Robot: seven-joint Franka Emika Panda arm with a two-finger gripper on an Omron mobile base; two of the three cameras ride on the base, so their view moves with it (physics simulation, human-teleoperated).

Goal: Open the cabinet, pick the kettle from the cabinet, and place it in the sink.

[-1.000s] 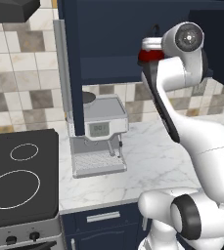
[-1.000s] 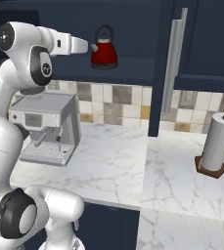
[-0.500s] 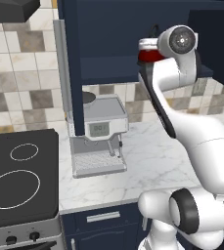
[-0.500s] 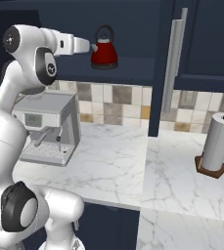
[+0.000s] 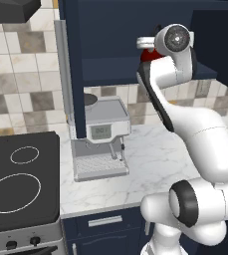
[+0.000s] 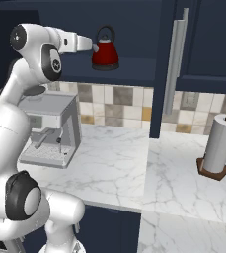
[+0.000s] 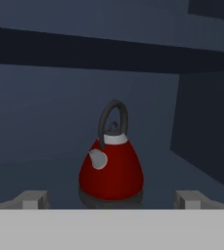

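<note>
The navy cabinet stands open, its door swung out edge-on with a silver bar handle. On its shelf sits the small red kettle, upright, spout toward my hand. My gripper is level with the kettle, just short of its spout, jaws open and holding nothing. In the hand view the kettle stands centred ahead, between the lines of my two fingertips, inside the dark cabinet. From the left base view only a red sliver of kettle shows behind my wrist. The sink is out of view.
A grey coffee machine stands on the white marble counter below the shelf. A black cooktop lies to its left. A paper towel roll stands at the right. The other cabinet door hangs open at the left.
My hand has crept a little closer to the kettle along the shelf, and the upper arm has swung slightly. The jaws stay open; the kettle has not moved.
</note>
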